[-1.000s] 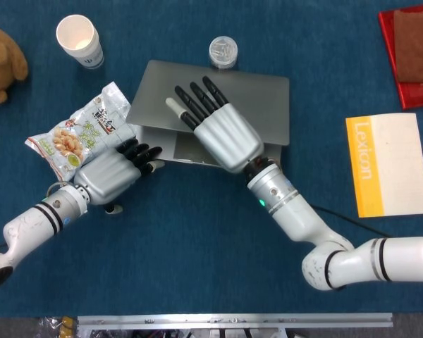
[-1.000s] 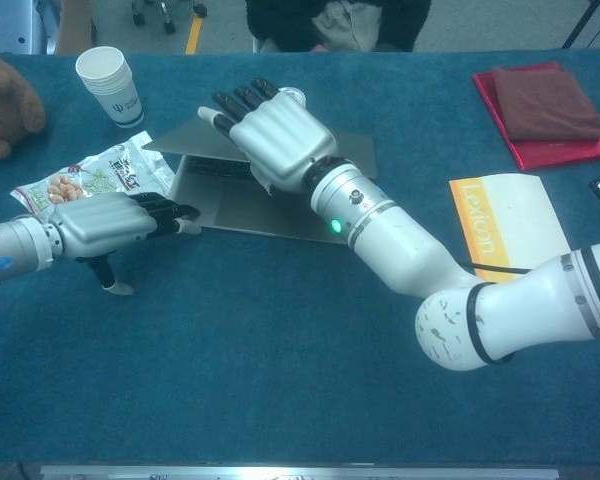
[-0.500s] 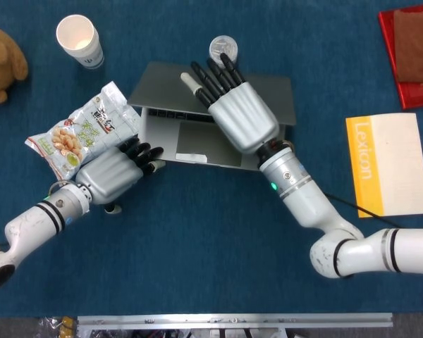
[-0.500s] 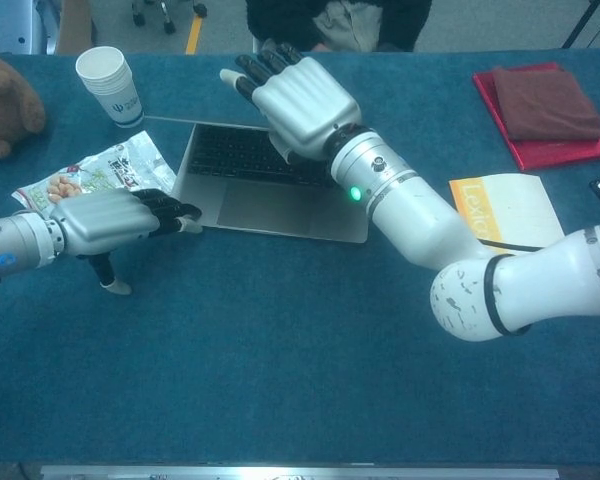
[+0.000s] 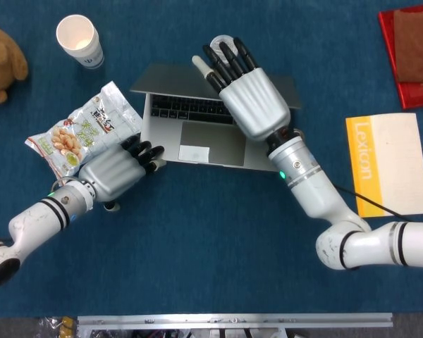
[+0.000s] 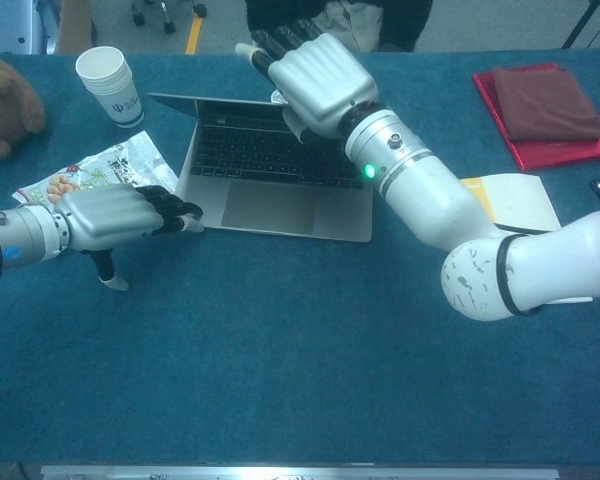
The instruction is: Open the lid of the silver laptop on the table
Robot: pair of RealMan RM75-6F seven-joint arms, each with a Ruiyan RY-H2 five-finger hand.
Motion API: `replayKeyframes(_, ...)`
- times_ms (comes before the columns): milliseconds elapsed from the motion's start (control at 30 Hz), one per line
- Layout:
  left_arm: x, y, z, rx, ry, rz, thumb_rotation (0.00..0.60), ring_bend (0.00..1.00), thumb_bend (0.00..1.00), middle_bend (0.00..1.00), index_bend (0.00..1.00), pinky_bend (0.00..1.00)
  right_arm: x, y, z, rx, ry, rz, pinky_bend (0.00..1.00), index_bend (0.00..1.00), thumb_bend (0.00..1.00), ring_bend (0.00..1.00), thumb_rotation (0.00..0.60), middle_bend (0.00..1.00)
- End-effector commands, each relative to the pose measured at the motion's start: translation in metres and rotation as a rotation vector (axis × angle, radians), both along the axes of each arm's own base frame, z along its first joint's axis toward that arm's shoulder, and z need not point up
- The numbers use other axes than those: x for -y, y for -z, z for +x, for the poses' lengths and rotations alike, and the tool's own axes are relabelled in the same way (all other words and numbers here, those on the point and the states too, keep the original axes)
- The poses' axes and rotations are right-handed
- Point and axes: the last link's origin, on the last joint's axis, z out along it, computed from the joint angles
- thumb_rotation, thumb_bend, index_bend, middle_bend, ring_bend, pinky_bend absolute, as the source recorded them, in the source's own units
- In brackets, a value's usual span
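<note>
Above the keyboard, right hand (image 5: 252,100) with straight fingers against the raised lid (gripping nothing), left hand (image 5: 113,172) curled, pressing the front-left corner of the slim silver metal laptop (image 5: 204,144), mid-table, open.

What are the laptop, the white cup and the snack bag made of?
The laptop looks like brushed metal, probably aluminium: matte silver-grey, with thin hard edges. The cup seems paper: white, dull, rolled rim. The snack bag looks like plastic film: shiny, crinkled, printed.
</note>
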Motion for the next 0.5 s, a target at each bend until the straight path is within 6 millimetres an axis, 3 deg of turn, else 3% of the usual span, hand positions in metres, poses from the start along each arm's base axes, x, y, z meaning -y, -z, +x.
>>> replayKeyframes(33, -0.001, 0.0, 0.001, -0.021, 0.002, -0.006, 0.573, 0.0, 0.11, 0.0, 0.02, 0.0, 0.002, -0.002, 0.0, 0.002, 0.003, -0.004, 0.06, 0.0, 0.49, 0.0, 0.6, 0.0)
replayKeyframes(167, -0.002, 0.001, 0.003, -0.028, -0.005, -0.004, 0.535, 0.0, 0.15, 0.0, 0.02, 0.0, 0.004, -0.004, -0.001, 0.003, 0.007, -0.008, 0.06, 0.0, 0.49, 0.0, 0.6, 0.0)
replayKeyframes(500, -0.006, -0.002, 0.007, -0.039, -0.008, 0.007, 0.525, 0.0, 0.15, 0.0, 0.02, 0.0, 0.017, -0.014, -0.004, 0.019, 0.036, -0.038, 0.06, 0.0, 0.48, 0.0, 0.6, 0.0)
